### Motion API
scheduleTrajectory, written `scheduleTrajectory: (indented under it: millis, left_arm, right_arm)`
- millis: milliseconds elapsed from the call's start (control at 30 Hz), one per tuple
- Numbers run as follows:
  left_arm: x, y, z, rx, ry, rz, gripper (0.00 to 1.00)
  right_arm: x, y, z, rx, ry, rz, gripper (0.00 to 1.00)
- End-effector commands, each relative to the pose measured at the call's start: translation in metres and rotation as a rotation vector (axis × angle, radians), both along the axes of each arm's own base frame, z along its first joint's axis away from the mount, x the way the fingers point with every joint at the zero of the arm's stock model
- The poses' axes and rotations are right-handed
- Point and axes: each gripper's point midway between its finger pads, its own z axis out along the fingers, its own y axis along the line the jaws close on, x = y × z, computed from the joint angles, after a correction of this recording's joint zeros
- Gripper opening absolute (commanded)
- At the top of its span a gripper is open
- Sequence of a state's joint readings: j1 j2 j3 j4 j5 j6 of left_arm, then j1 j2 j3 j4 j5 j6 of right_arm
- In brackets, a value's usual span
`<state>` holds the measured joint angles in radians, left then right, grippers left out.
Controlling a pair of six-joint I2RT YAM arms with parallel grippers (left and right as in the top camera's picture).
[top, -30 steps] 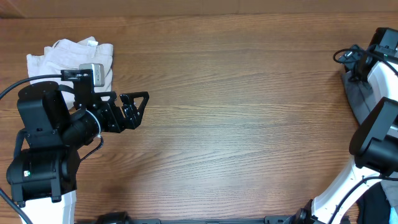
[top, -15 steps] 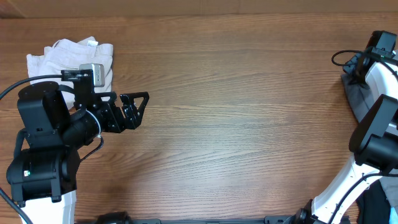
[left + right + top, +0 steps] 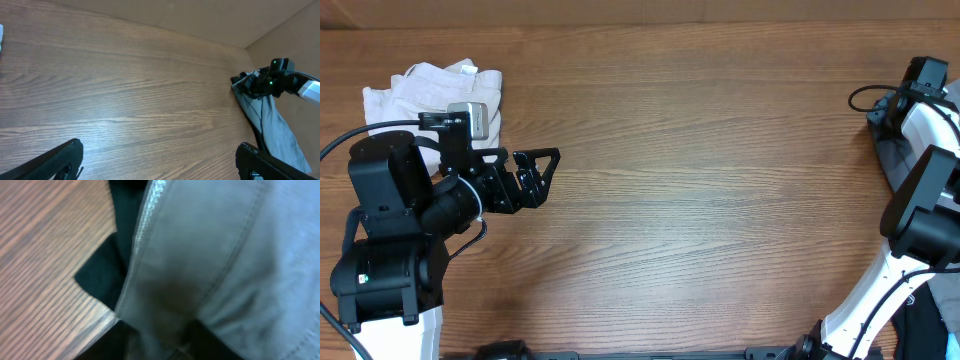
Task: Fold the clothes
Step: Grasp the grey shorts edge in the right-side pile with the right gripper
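Observation:
The clothes, mid-grey shorts (image 3: 892, 160), lie bunched at the table's far right edge. In the left wrist view the shorts (image 3: 272, 125) hang down along that edge. My right gripper (image 3: 878, 110) sits at the top end of them. In the right wrist view grey cloth with a stitched seam (image 3: 225, 255) fills the middle and right of the frame, and the dark fingers of the right gripper (image 3: 170, 340) are closing on a fold at the bottom. My left gripper (image 3: 542, 175) hovers wide open over bare wood at the left, far from the shorts. Nothing lies between the jaws of the left gripper (image 3: 160, 155).
Cream-white shorts (image 3: 430, 85) lie crumpled at the back left corner, just behind the left arm. Something dark (image 3: 100, 275) shows under the grey cloth at the table edge. The wooden tabletop (image 3: 720, 200) spans the space between the two arms.
The right gripper is closing onto the grey cloth and its wrist has moved down slightly. The left arm has not moved.

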<state>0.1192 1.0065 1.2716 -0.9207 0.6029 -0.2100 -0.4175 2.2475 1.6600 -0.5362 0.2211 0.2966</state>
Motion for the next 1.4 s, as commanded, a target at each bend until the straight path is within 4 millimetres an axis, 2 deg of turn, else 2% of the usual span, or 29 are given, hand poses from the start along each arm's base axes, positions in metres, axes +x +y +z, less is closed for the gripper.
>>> scheduleTrajectory:
  millis: [0,33,100,367,400,467,533,567,633,667,900,1000,1167,1233,1367]
  left_arm:
    - [-0.001,-0.002,0.01,-0.019,-0.017,-0.006,1.0]
    - [-0.001,-0.002,0.01,-0.019,-0.018,-0.006,1.0]
    - [-0.001,-0.002,0.01,-0.019,-0.018,-0.006,1.0]
    - [0.0,-0.002,0.01,-0.018,-0.018,-0.006,1.0]
    - [0.0,-0.002,0.01,-0.018,-0.018,-0.006,1.0]
    - [0.0,-0.002,0.01,-0.018,-0.018,-0.006,1.0]
    - [0.0,-0.002,0.01,-0.019,-0.018,-0.006,1.0]
    - [0.0,-0.002,0.01,-0.018,-0.018,-0.006,1.0]
    - [0.0,-0.002,0.01,-0.018,-0.018,-0.006,1.0]
    - [0.0,-0.002,0.01,-0.018,-0.018,-0.006,1.0]
    - [-0.001,-0.002,0.01,-0.019,-0.018,-0.006,1.0]
    - [-0.001,-0.002,0.01,-0.019,-0.018,-0.006,1.0]
    - [0.0,-0.002,0.01,-0.019,-0.018,-0.006,1.0]
    - [0.0,-0.002,0.01,-0.018,-0.018,-0.006,1.0]
    - [0.0,-0.002,0.011,-0.018,-0.019,-0.006,1.0]
  right_arm:
    - [-0.001,-0.003,0.002,-0.009,0.013,0.008,0.25]
    - [-0.003,-0.001,0.002,-0.004,0.025,0.009,0.14]
    - [-0.009,0.001,0.003,0.007,0.048,0.009,0.05]
    - [-0.018,0.021,0.016,0.028,0.09,0.037,0.04]
    - [-0.018,0.023,0.016,0.03,0.095,0.04,0.06]
    - [-0.021,0.027,0.011,0.037,0.112,0.046,0.23]
    - [-0.024,0.028,0.009,0.044,0.129,0.045,0.58]
    - [-0.026,0.028,0.008,0.045,0.137,0.044,0.73]
    - [-0.028,0.027,0.007,0.041,0.148,0.041,0.95]
    - [-0.029,0.027,0.007,0.039,0.15,0.046,1.0]
    - [-0.019,0.016,0.01,-0.018,0.121,0.046,1.0]
    - [-0.006,0.011,0.016,-0.097,0.124,0.184,1.0]
    - [0.005,0.013,0.021,-0.165,0.139,0.313,1.0]
    - [0.005,0.014,0.02,-0.168,0.15,0.328,0.96]
    - [0.005,0.028,0.017,-0.16,0.178,0.394,1.0]
